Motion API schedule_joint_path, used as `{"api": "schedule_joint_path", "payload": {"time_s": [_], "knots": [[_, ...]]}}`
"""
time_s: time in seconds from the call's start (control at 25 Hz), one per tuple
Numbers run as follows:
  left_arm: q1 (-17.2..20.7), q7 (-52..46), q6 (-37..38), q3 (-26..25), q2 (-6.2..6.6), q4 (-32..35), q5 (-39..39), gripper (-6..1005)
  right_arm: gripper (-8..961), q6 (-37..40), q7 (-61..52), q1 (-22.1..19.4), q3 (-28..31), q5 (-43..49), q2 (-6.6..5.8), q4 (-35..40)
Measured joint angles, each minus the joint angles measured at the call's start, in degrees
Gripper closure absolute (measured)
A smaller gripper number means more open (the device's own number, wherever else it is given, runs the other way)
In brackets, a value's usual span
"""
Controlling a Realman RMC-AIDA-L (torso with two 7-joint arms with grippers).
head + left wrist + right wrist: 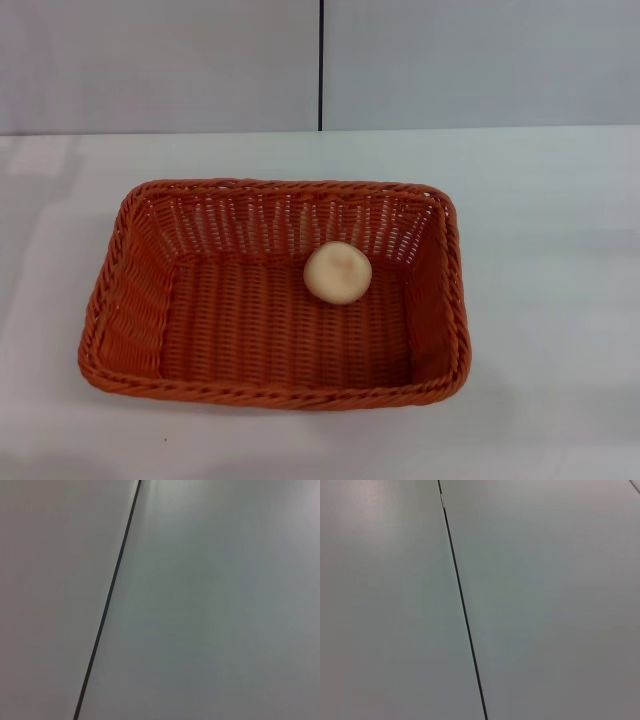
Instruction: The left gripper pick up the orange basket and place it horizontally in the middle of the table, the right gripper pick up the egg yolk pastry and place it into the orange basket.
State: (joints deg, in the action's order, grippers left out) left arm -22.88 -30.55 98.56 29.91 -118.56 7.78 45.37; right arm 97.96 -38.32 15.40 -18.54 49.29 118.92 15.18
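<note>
Head view: the plain white smooth table (560, 330) is seen nearest, with the large rectangular orange-brown woven basket (130, 300) set lengthwise across its middle. The small round pale cream egg yolk pastry (338, 271) is seen on the basket floor toward 1 o'clock, beside the far wall. Beyond, a grey wall seam (320, 65) is seen. Neither gripper is shown, so their fingers cannot be judged.

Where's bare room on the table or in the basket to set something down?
The table is bare left, right and behind the basket; only a thin strip lies in front. Inside the basket, the near and left floor are free; the pastry sits toward the far wall. No arms in view.
</note>
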Motion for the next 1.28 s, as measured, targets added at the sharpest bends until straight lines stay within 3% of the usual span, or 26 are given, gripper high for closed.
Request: {"api": "schedule_joint_path", "payload": {"time_s": [0.72,1.28], "knots": [[0.8,2.1,2.7,-0.3,0.3,-0.2,-0.2,241,368,1.6,0.1,3.6,0.5,-1.1,0.09,-8.0],[1.6,2.4,7.1,-1.4,-0.03,-2.5,-0.2,241,368,2.6,0.1,3.8,0.6,-1.1,-0.07,-7.2]]}}
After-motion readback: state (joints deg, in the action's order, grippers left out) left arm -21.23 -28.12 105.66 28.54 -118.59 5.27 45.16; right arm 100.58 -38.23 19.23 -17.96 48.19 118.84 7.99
